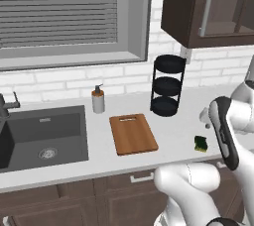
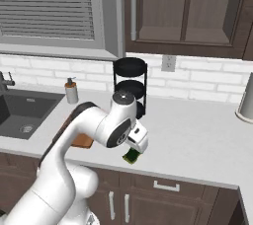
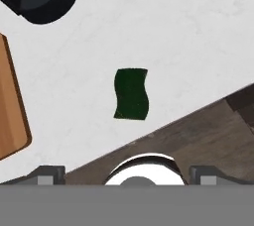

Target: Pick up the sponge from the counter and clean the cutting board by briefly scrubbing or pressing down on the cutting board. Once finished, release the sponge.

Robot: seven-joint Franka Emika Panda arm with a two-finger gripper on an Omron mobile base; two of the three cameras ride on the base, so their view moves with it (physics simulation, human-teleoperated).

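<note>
The dark green sponge (image 3: 131, 93) lies flat on the light counter (image 3: 173, 31), close to its front edge. In the left base view the sponge (image 1: 200, 143) shows a yellow underside and sits well right of the cutting board (image 1: 133, 133), a reddish-brown board with a slot handle at its far end. My gripper (image 3: 128, 174) hangs above the sponge, jaws open wide and nothing between them. From the right base view the hand (image 2: 139, 139) hovers just over the sponge (image 2: 131, 156). A corner of the board (image 3: 10, 111) shows at the hand view's left edge.
A black three-tier rack (image 1: 167, 85) stands behind the board's right side. A soap dispenser (image 1: 98, 100) is near the dark sink (image 1: 44, 136) on the left. A pale appliance (image 2: 245, 100) sits at the far right. Dark cabinets hang overhead.
</note>
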